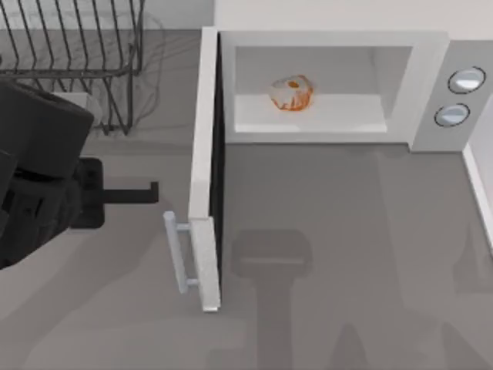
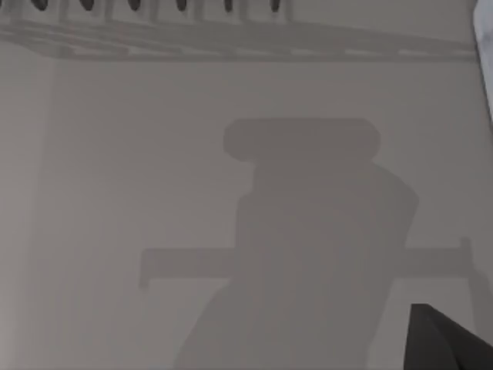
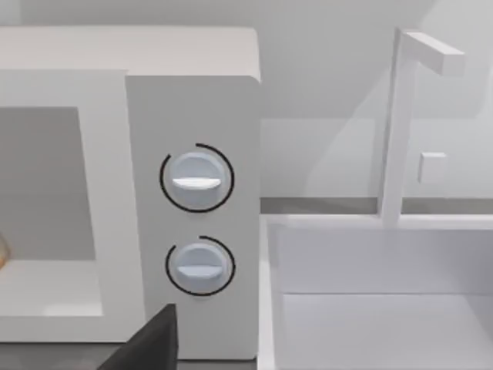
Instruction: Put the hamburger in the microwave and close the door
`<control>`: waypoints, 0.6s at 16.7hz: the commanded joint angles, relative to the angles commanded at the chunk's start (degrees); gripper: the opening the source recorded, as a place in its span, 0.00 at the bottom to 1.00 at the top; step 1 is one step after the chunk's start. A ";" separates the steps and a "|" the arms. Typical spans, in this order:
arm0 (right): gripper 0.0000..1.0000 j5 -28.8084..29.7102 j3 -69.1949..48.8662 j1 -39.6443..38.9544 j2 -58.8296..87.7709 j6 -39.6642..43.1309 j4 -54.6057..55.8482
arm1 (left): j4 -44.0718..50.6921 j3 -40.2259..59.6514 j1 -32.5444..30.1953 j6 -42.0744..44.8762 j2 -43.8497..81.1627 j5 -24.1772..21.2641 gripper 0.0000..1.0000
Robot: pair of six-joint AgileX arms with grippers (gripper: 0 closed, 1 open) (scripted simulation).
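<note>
My left hand [image 1: 150, 193] hovers over the tabletop [image 1: 347, 254] just left of the door [image 1: 206, 169], fingers apparently spread wide open, gripping nothing. The door stands wide open, its bar handle [image 1: 179, 250] facing the hand. The hamburger [image 1: 291, 92] sits inside the microwave [image 1: 431, 85]. A push landing near the hinge could shove the microwave instead of swinging the door shut. My right arm is beside the dials [image 3: 196, 181]; I cannot tell its hand's state.

The microwave [image 1: 431, 92] looks smooth matt white, its two dials [image 3: 197, 181] glossy silvery; the dish rack [image 1: 85, 46] is thin dark wire.
</note>
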State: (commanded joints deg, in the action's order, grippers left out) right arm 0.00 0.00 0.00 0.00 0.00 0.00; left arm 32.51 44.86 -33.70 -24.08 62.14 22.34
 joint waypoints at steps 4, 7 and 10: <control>1.00 0.00 0.00 0.00 0.00 0.00 0.00 | -2.10 -2.13 0.19 0.08 0.92 -0.27 0.00; 1.00 0.00 0.00 0.00 0.00 0.00 0.00 | -8.29 -6.15 0.21 0.11 2.67 -0.35 0.00; 1.00 0.00 0.00 0.00 0.00 0.00 0.00 | -13.56 -9.52 0.24 0.20 4.12 -0.21 0.00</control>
State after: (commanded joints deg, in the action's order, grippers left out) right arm 0.00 0.00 0.00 0.00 0.00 0.00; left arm 18.95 35.34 -33.47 -23.88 66.26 22.13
